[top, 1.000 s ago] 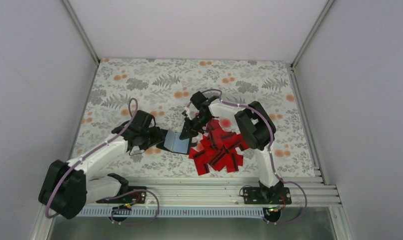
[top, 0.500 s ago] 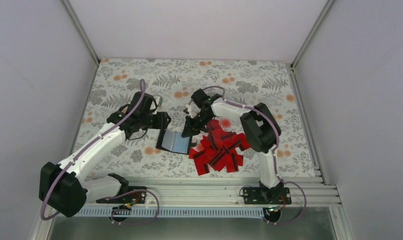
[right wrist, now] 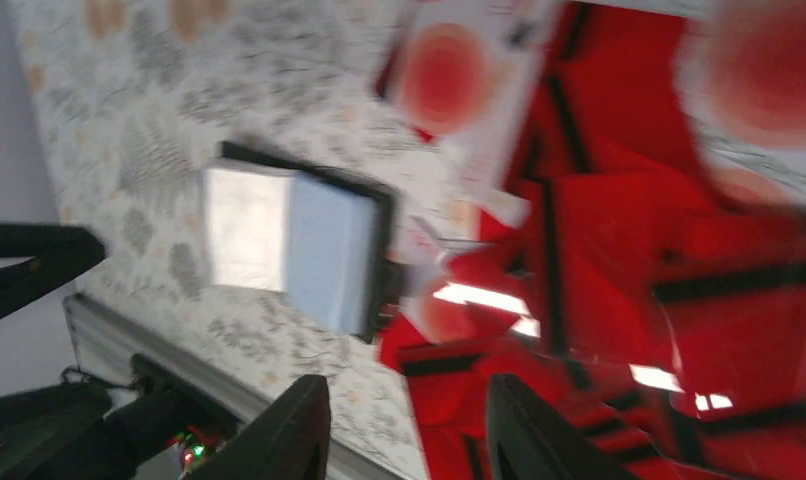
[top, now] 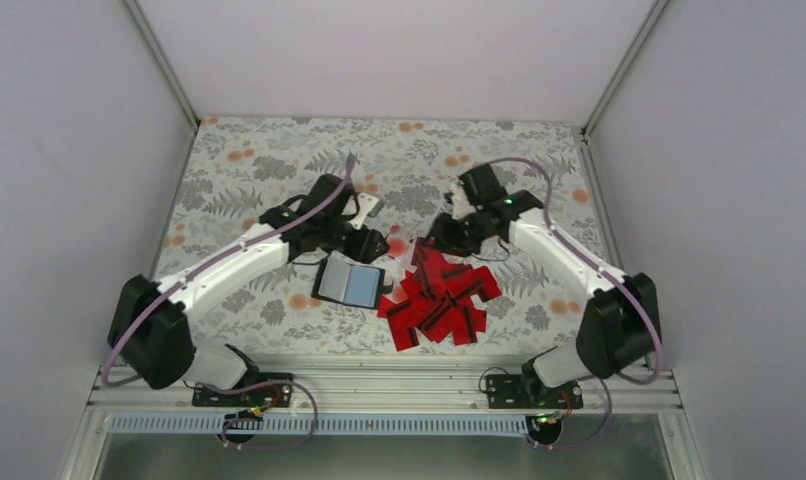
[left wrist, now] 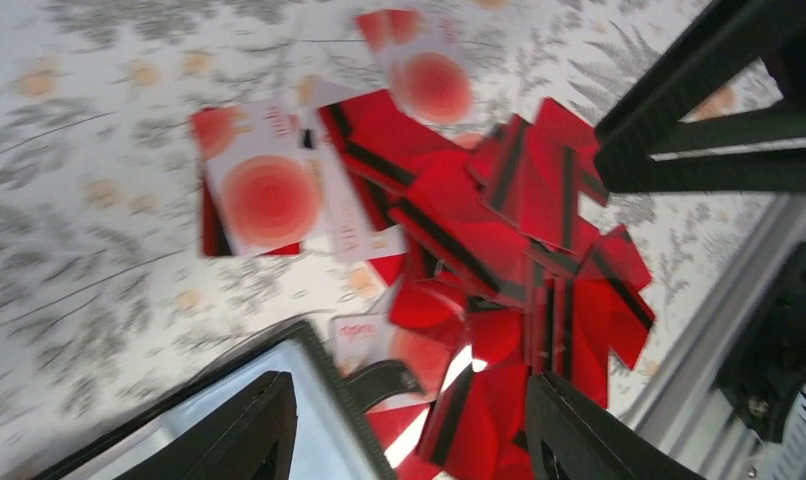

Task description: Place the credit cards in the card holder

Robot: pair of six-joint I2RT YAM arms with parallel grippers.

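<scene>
The card holder lies open on the cloth, grey-blue panels up, just left of a heap of red credit cards. My left gripper hovers above the holder's far right corner, open and empty. My right gripper hovers over the far end of the heap, open and empty. In the left wrist view the gripper is over the holder's corner and the cards. In the right wrist view the gripper is over the holder and the cards.
A few cards lie face up, white with a red disc, at the far edge of the heap. The metal rail runs along the table's near edge. White walls close in three sides.
My left gripper has swung up and to the right. My right gripper has pulled back to the right. The holder now lies flat and open.
</scene>
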